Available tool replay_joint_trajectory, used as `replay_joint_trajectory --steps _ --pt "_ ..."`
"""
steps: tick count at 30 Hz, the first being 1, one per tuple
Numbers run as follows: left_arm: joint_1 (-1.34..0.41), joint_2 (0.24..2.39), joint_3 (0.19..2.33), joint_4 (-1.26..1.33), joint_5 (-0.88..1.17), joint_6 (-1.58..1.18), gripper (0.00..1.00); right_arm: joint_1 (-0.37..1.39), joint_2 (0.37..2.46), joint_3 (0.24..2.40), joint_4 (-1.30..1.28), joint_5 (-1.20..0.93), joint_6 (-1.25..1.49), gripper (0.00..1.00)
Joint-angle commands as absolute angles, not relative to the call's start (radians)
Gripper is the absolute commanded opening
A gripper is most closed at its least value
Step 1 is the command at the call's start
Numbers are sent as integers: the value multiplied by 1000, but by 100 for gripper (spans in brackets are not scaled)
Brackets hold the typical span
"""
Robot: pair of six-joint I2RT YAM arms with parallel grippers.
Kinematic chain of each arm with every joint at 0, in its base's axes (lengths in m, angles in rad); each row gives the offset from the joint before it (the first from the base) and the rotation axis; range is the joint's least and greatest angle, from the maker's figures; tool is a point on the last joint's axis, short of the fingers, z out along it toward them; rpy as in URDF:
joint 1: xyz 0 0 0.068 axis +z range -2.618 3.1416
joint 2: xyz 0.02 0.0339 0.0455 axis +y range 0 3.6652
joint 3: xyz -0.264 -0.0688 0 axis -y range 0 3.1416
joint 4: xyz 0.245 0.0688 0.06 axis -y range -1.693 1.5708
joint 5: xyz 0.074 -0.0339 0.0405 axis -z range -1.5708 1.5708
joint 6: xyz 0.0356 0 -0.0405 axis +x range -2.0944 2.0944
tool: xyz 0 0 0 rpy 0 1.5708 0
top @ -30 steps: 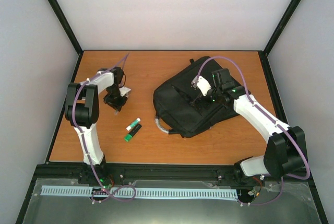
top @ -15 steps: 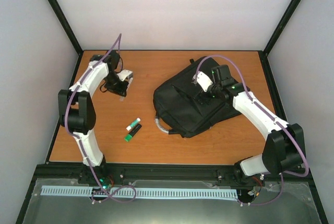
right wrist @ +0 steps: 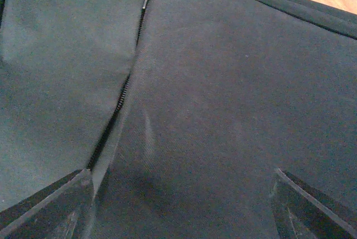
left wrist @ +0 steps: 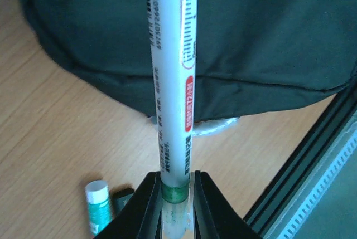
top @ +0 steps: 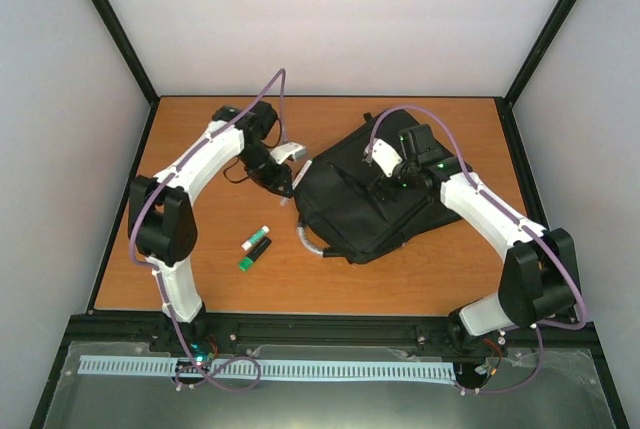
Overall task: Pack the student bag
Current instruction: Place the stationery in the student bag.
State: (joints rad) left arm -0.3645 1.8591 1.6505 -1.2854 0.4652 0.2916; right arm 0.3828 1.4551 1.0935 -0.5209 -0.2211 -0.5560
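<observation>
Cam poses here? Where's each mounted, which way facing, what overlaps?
Top external: above and behind the robot, looking down on the table; left arm and right arm show.
Left wrist: on the left arm, looking along the left gripper and its white pen toward the student bag; both fingers show.
Right wrist: close above the bag's zipper, facing down; open right gripper shows.
Shared: top and left wrist both see the green stick and bag.

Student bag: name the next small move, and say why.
Probably the right pincer should close on the fabric beside the zipper and lift it: it hangs open over the student bag, while the left pincer holds the pen near the bag's edge.
</observation>
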Motion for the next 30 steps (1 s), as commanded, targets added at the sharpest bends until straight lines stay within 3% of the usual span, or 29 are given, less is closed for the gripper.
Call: replay_joint_trajectory --steps 1,9,14,30 --pt "-394 1884 1677 -1301 540 287 6 408 1479 1117 -512 -227 -545 88" --pt "-457 1937 1689 -1264 584 254 6 435 1501 1121 -497 -222 -532 82" --pt "-499 1993 1714 -1261 577 252 6 445 1532 1122 -446 -119 -476 71" --pt "-534 2116 1820 -1257 600 232 6 445 1538 1193 -472 -136 -427 10"
